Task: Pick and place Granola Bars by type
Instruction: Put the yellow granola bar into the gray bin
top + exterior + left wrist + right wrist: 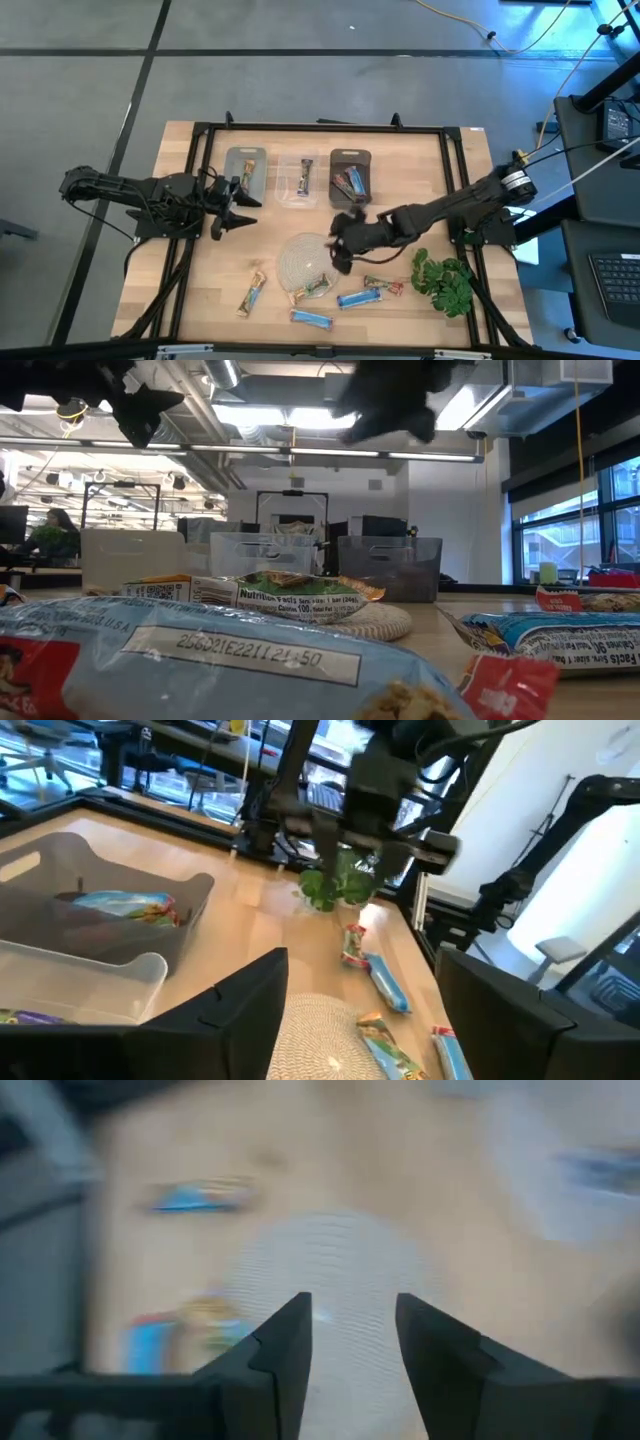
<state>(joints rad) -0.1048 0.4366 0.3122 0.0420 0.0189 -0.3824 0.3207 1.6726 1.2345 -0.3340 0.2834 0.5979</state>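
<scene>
Five Granola Bars loose near front of surface; others sorted in three bins. Your right hand, released and empty, hovers over woven mat. Left hand waits, released, beside bins.

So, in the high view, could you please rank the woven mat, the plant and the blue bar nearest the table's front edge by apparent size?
1. Woven mat, a little larger than the plant, though the right arm covers part of it.
2. Plant, close behind.
3. Blue bar, clearly smallest.
</scene>
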